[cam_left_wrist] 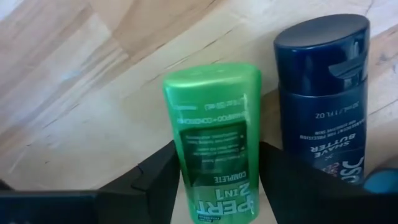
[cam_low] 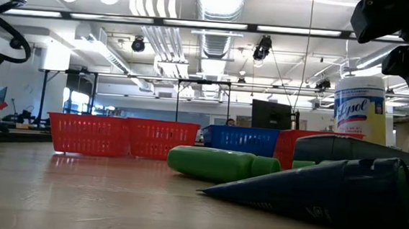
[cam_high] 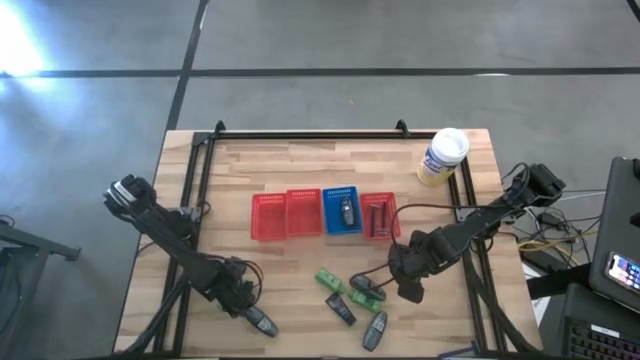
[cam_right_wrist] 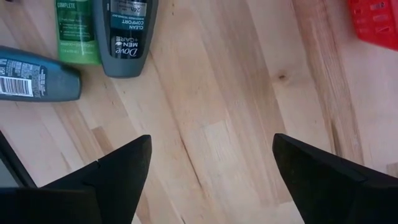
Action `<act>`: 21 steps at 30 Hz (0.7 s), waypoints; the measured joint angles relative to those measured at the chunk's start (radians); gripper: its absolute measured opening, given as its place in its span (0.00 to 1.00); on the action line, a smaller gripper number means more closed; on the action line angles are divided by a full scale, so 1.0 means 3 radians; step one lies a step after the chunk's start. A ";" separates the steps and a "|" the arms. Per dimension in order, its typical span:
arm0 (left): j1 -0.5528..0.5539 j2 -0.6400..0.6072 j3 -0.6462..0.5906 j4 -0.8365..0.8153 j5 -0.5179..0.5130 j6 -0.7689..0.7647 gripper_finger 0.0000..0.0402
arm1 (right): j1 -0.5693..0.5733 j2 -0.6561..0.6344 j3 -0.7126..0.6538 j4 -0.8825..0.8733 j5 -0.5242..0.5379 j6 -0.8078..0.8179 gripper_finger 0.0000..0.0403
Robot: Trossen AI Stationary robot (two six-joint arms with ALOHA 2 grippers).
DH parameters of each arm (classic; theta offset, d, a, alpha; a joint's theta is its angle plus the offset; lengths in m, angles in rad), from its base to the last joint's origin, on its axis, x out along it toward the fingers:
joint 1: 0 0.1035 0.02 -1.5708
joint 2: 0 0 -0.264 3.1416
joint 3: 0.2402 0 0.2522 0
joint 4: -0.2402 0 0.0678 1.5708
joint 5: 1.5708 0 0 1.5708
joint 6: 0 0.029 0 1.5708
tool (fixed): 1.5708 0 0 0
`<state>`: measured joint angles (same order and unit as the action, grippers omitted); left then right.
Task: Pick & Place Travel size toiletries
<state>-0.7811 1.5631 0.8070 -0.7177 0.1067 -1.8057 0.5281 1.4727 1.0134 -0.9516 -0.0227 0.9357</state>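
Note:
In the left wrist view a bright green tube (cam_left_wrist: 214,143) sits between the fingers of my left gripper (cam_left_wrist: 217,165), with a dark blue tube (cam_left_wrist: 323,93) lying just beside it. From above, that gripper (cam_high: 229,297) is low near the table's near edge and covers the green tube. My right gripper (cam_high: 408,292) (cam_right_wrist: 211,149) is open above bare wood. It stands just right of the loose items: green tubes (cam_high: 328,278) (cam_high: 366,295), a dark tube (cam_high: 340,308) and a grey bottle (cam_high: 375,330). My left gripper pinches the green tube between its two fingers, one on each long side (cam_left_wrist: 186,168), on the half nearer the wrist. The fingers lie along the tube, and its far end (cam_left_wrist: 211,81) points away from them. I cannot tell whether the tube rests on the table.
A row of mesh baskets stands mid-table: two red (cam_high: 268,215) (cam_high: 304,212), one blue (cam_high: 342,225) holding a grey bottle, one red (cam_high: 380,228) holding dark razors. A white canister (cam_high: 442,155) stands at the far right corner. Bare wood lies between the baskets and the loose items.

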 joint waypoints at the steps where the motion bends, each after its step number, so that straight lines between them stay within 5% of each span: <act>1: 0.0000 -0.0014 0.0010 -0.0020 -0.0021 0.0000 0.50 | -0.0001 0.0000 0.0000 0.0000 0.0000 0.0001 0.84; 8: 0.0005 -0.0296 -0.0001 -0.0054 -0.0551 -0.0239 0.34 | -0.0001 -0.0049 0.0000 0.0005 0.0082 0.0004 0.87; 15: 0.0134 -0.0831 -0.0001 -0.0125 -0.1495 -0.0749 0.32 | -0.0007 -0.0296 0.0000 0.0021 0.0310 0.0094 0.83; 18: 0.0358 -0.1056 0.0015 -0.0181 -0.1985 -0.0770 0.32 | -0.0019 -0.0403 -0.0008 0.0020 0.0383 0.0192 0.81; 21: 0.0807 -0.1193 0.0070 -0.0305 -0.2092 -0.0384 0.32 | -0.0030 -0.0469 -0.0028 0.0021 0.0449 0.0306 0.79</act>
<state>-0.5390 1.2053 0.8281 -0.8092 -0.5210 -1.9210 0.5190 1.3320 1.0051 -0.9452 0.1120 1.0273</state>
